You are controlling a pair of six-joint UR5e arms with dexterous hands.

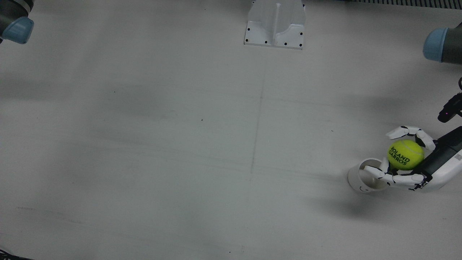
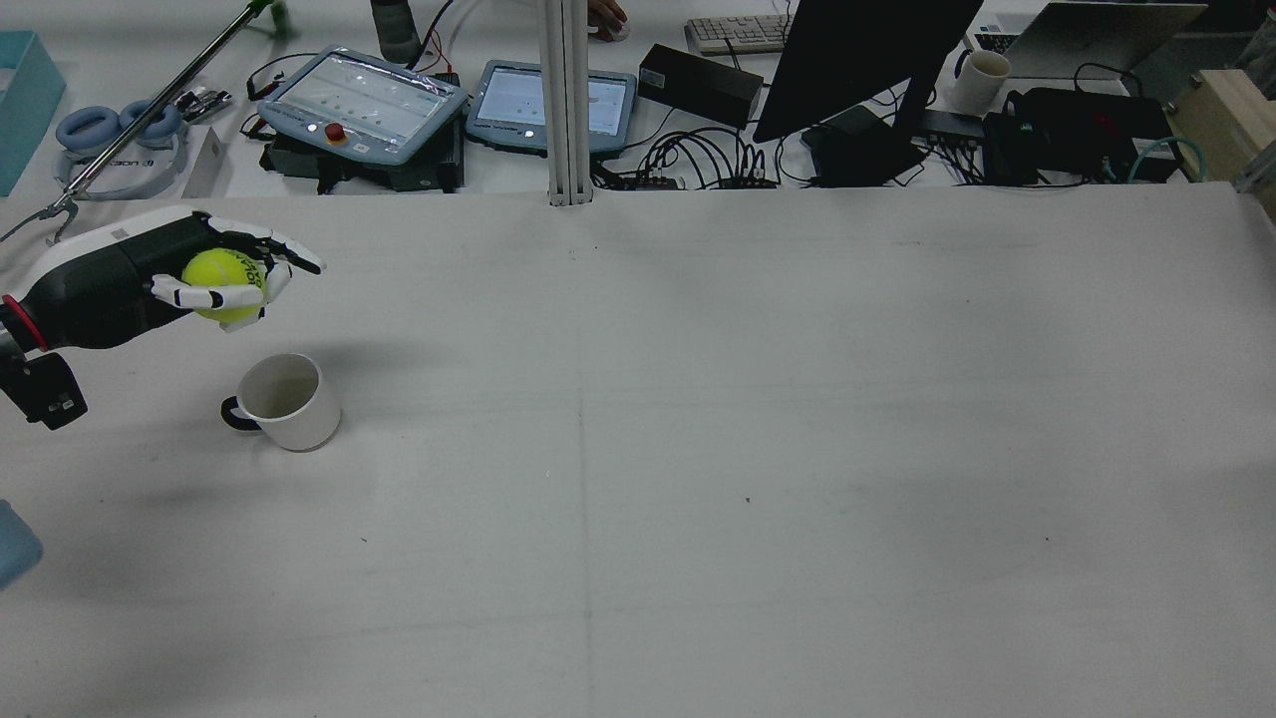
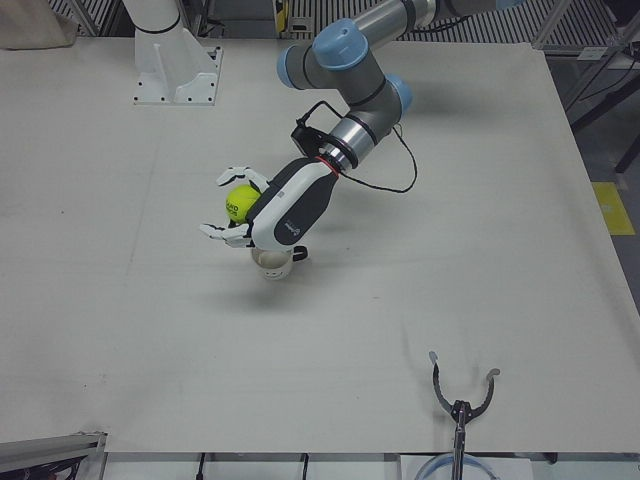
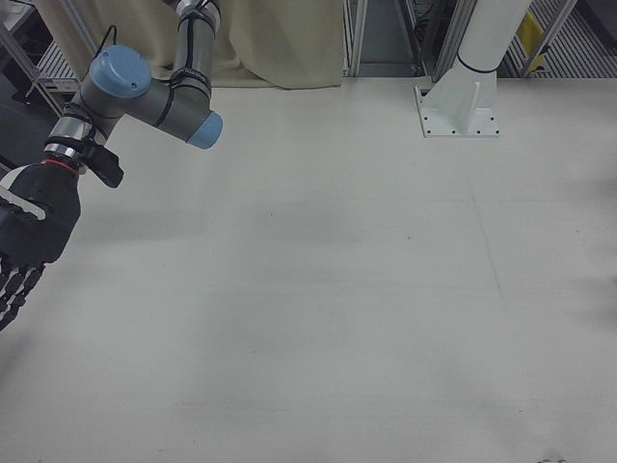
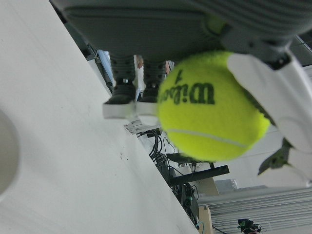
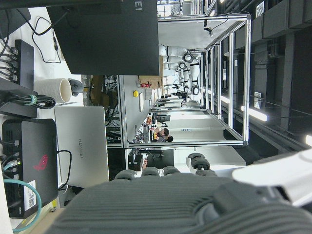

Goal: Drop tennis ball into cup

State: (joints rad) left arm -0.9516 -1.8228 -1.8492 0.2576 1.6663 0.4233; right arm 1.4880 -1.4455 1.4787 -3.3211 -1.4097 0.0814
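The left hand [image 1: 415, 159] holds the tennis ball [image 1: 405, 154] aloft at 2 o'clock of the upright white mug [image 1: 365, 176], so alignment and release remain.

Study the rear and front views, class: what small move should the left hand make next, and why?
Probably shift the left hand a little further over the cup before releasing. It holds the tennis ball clear of the table, and the cup stands upright with its mouth open. In the front view the ball sits beside the cup's rim, not centred over it, so a drop now could miss.
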